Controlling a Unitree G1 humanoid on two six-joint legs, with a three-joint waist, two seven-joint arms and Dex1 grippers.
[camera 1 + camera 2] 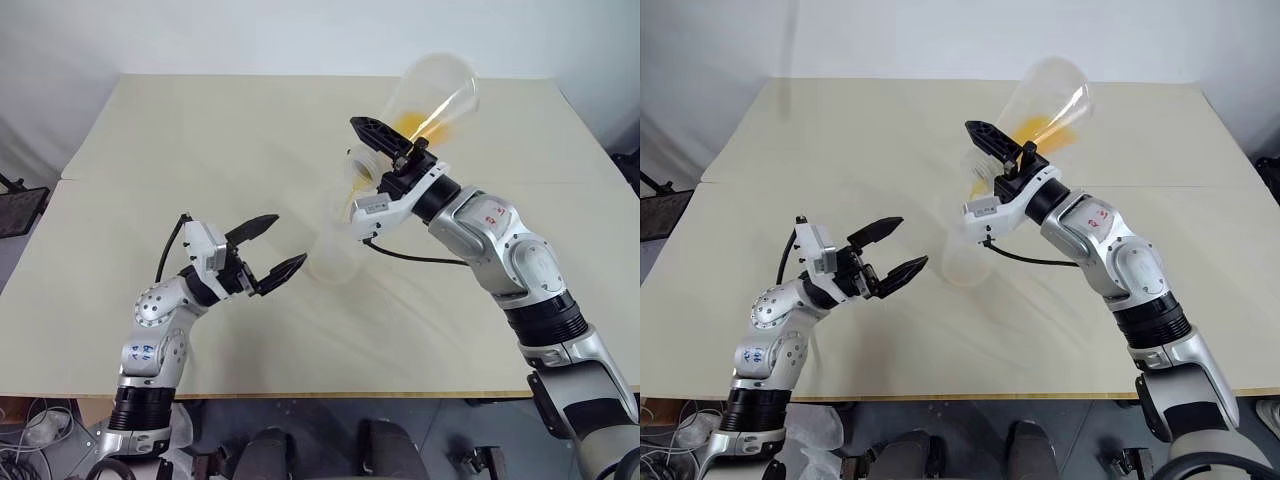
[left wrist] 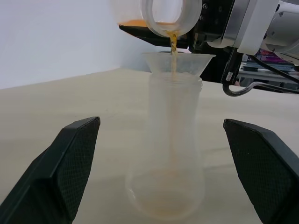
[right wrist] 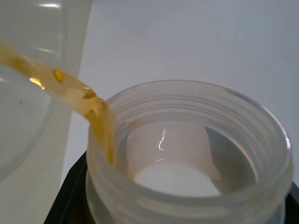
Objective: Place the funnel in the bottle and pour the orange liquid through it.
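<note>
I'm pouring: my right gripper, clamped on the tipped conical flask, is streaming orange liquid into the funnel atop the bottle below it, my left gripper gaping beside; next I'm likely tilting further to empty it.

Bottle translucent frosted plastic; funnel clear plastic; table matt.

Head eyes look down over the table; wrist cameras sit close, sharing the bottle.
</note>
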